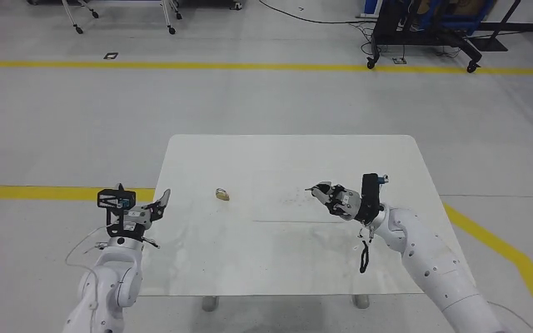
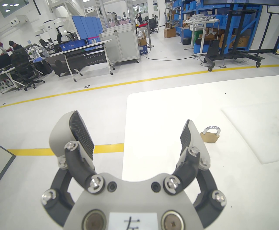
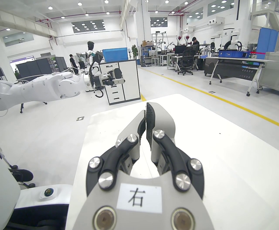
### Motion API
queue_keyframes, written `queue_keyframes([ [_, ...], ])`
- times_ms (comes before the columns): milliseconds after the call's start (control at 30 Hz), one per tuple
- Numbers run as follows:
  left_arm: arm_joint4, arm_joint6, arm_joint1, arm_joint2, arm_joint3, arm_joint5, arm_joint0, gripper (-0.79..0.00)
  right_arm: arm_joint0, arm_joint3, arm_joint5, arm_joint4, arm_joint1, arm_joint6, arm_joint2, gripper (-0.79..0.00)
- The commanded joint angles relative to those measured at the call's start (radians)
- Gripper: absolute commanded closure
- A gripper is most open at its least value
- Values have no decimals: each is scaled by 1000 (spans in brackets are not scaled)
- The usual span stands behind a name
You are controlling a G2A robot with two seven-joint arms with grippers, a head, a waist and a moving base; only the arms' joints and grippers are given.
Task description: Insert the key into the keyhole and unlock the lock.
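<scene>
- Top view: a small brass padlock (image 1: 223,195) sits on the white table (image 1: 291,158). It is between the left gripper (image 1: 160,204), at the table's edge, and the right gripper (image 1: 321,191), and well apart from both.
- Left wrist view: the left gripper (image 2: 130,122) gapes wide and holds nothing. The padlock (image 2: 210,135) looks solid and smooth, so it will likely skid. I'd clamp its flat body.
- Right wrist view: the right gripper (image 3: 146,109) has its pads pressed together. I can't tell whether a key is pinched between them.

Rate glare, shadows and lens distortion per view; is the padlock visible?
Top view: even light, faint shadows; the small brass padlock stands out on the white table. Left wrist view: tabletop glares bright white, padlock visible, the black stand's posts lean. Right wrist view: ceiling lamps glare, tabletop evenly bright.
</scene>
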Motion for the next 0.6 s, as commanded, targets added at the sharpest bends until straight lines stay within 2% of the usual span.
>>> queue_keyframes([
  [0,-186,1,-3,12,-11,-127,-9,-785,-7,18,1,67,-6,2,-6,0],
  [100,-406,-74,-6,50,-4,-305,-62,-785,13,49,0,219,-21,23,-65,0],
  [167,-555,-174,-7,91,17,-410,-114,-785,44,89,0,330,-29,77,-110,0],
  [200,-626,-230,-7,110,32,-433,-145,-785,60,93,0,375,-31,104,-132,0],
  [267,-784,-364,-8,149,61,-461,-203,-785,75,92,0,443,-30,137,-159,0],
  [300,-809,-388,-8,152,64,-465,-214,-785,75,92,0,443,-30,137,-159,0],
  [533,-809,-388,-8,152,64,-465,-214,-785,75,92,0,443,-30,137,-159,0],
  [567,-892,-396,-11,177,59,-490,-207,-785,75,92,0,443,-30,137,-159,0],
])
